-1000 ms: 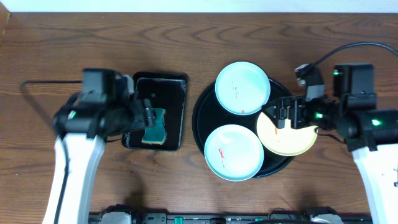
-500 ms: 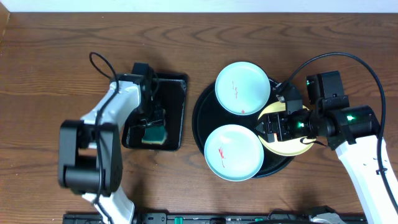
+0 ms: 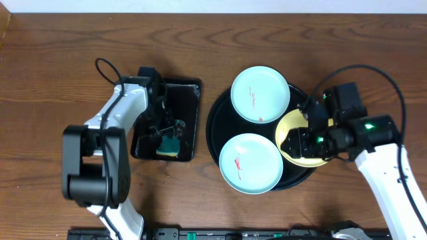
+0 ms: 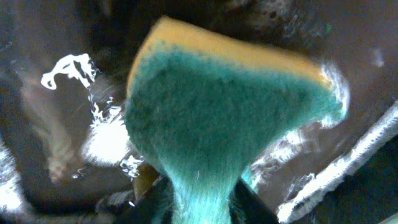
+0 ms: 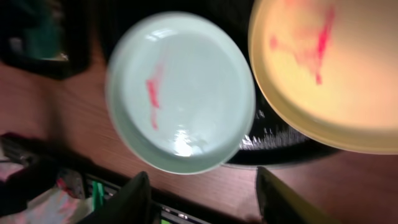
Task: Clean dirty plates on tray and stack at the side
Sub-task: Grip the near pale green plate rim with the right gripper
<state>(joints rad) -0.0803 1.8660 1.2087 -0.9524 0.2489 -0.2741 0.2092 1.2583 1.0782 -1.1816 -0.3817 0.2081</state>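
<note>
Sponge pickup, the first step of cleaning.
Left fingers pinched the sponge in the small tray, left of the bench's middle. Right fingers stood apart, empty, over the yellow plate. It and two blue plates lay smeared on the tray, none stacked. The next move likely called for bringing the sponge across and steadying one plate.

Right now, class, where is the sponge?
Overhead view, left side: the green-and-yellow sponge is inside the small rectangular black tray, left of the round black tray.
</note>
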